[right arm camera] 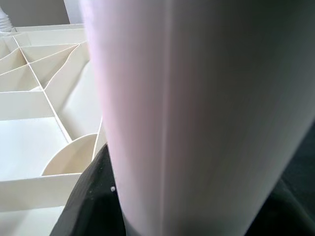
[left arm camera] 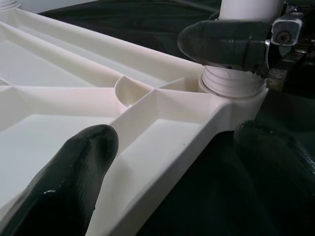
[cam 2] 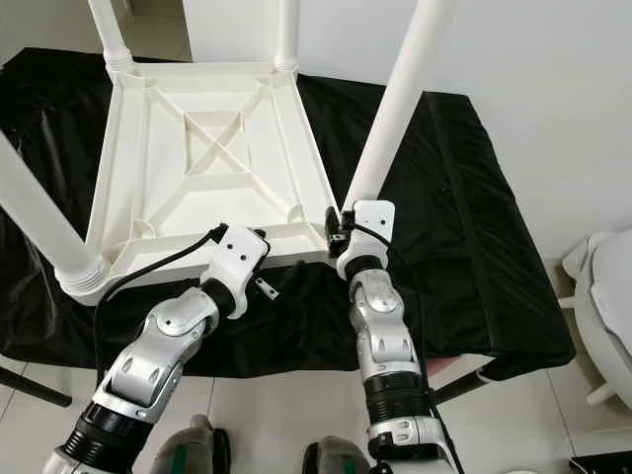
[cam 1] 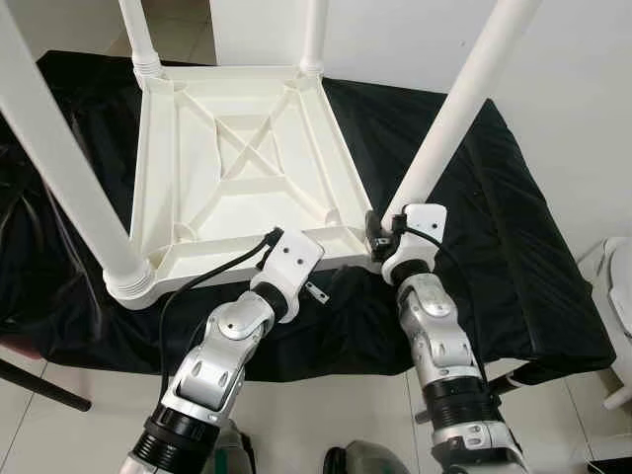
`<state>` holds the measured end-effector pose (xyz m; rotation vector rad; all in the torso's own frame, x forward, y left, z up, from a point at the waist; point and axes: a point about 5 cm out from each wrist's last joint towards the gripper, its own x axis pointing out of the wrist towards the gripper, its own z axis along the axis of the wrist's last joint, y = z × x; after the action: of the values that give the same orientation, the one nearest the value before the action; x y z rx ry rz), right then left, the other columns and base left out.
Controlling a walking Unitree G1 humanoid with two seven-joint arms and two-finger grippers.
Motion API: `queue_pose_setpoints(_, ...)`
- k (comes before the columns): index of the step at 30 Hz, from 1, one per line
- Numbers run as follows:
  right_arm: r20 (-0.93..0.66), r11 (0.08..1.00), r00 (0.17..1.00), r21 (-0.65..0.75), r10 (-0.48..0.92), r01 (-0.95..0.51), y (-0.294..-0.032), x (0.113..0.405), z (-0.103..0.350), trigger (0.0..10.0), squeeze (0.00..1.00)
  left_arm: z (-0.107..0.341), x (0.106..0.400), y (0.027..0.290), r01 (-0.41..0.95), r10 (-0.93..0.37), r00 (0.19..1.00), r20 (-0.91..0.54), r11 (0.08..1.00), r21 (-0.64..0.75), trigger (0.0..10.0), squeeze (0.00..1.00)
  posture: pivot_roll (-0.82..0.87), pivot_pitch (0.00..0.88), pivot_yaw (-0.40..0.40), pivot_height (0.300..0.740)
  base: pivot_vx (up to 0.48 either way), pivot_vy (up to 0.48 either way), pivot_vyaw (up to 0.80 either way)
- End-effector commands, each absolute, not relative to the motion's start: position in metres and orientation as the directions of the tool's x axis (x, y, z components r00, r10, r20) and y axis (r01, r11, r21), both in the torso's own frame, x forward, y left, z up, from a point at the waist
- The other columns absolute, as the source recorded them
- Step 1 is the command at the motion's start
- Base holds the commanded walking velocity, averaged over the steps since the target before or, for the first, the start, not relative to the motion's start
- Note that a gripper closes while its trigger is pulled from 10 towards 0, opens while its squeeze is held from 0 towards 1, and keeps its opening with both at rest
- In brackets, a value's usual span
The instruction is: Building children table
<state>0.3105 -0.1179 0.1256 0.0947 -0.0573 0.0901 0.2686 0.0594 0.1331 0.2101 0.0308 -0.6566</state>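
A white plastic children's table (cam 1: 237, 148) lies upside down on a black-covered surface (cam 1: 494, 247), its legs pointing up. My right gripper (cam 1: 387, 229) is shut on the base of the near-right leg (cam 1: 454, 109), just above its threaded socket (left arm camera: 231, 81); the leg (right arm camera: 197, 98) sits close between the fingers (right arm camera: 88, 196). My left gripper (left arm camera: 174, 132) is open at the table's near rim (left arm camera: 162, 162). One of its fingers (left arm camera: 74, 196) is inside the tray-like underside and the other (left arm camera: 280, 167) is outside over the cloth.
The near-left leg (cam 1: 59, 168) rises steeply at the left, and two far legs (cam 1: 138, 35) stand by the wall. A white object (cam 1: 617, 286) sits on the floor at the right. A dark bar (cam 1: 39, 385) crosses the tiled floor at the lower left.
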Motion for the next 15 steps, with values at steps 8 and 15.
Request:
queue_pose_setpoints(8,0.104,0.958,0.966,0.140,0.236,-0.249,-0.130,0.306,0.133,10.0,1.00,0.135,0.271,0.060,0.601,-0.597,0.798,-0.086,0.776,0.191,10.0,0.00,-0.08,0.007,-0.050,0.740,0.000,0.000,0.00)
queue_pose_setpoints(15,0.114,0.879,0.875,0.024,0.471,-0.477,-0.145,0.310,0.146,10.0,0.00,0.138,0.273,0.061,0.592,-0.590,0.804,-0.073,0.783,0.190,10.0,0.00,-0.07,0.000,-0.057,0.740,0.000,0.000,0.00)
